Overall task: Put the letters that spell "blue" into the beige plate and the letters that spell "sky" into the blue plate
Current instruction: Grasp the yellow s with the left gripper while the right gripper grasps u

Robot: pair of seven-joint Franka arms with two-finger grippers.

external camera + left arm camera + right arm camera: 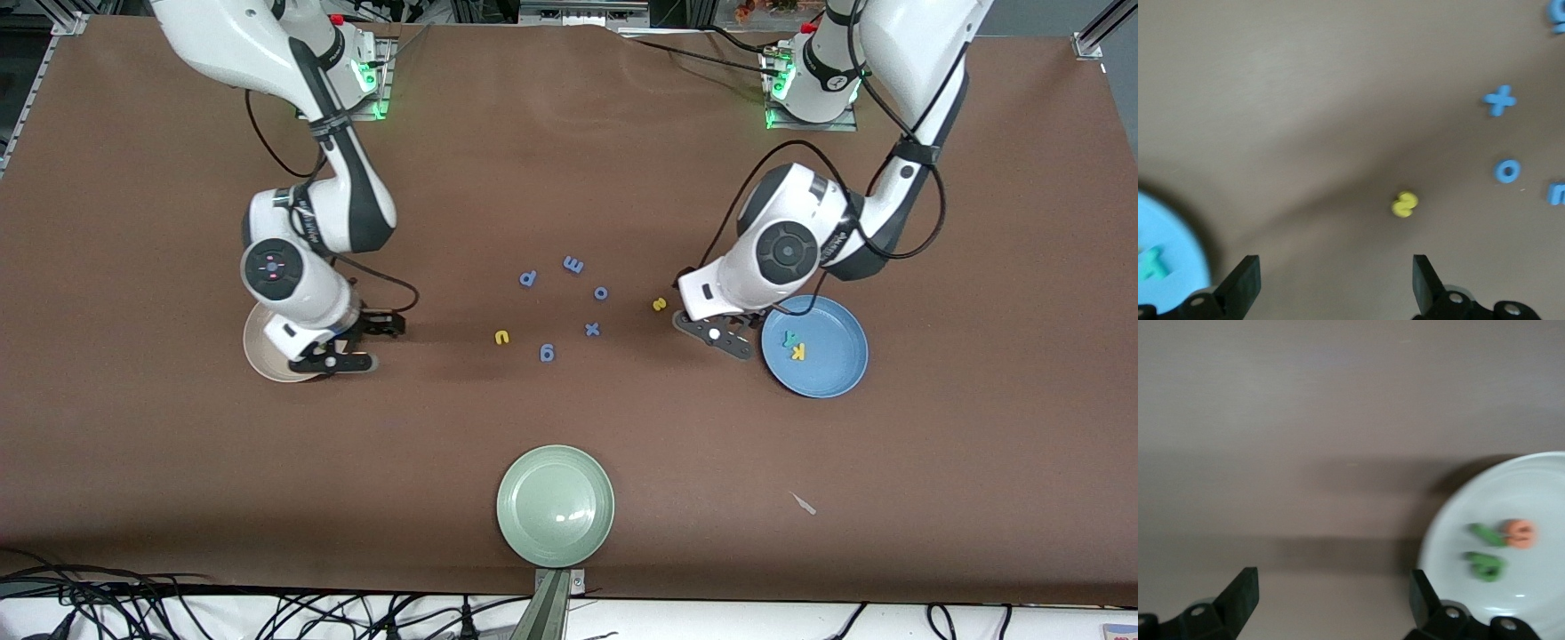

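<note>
Score check: the round sky-blue shallow plate (815,347), toward the left arm's end of the table, already holds the small yellow foam "k" (797,352) and the teal foam "y" (789,338), so only the yellow foam "s" (659,304) is missing, lying on the brown table (569,444) just beside that plate. The left gripper (722,336) hovers over the table by the plate's rim, jaws spread wide and empty. At the other end, the round cream-beige shallow plate (267,351) carries the orange foam "e" (1519,533), the thin green foam "l" (1485,535) and the green foam "b" (1485,564); the yellow foam "u" (502,337) sits out mid-table among the blue-purple letters (573,264). The right gripper (333,354) hangs over the beige plate's edge, wide open, nothing in it. From the front, that arm hides most of the beige plate and its letters.
</note>
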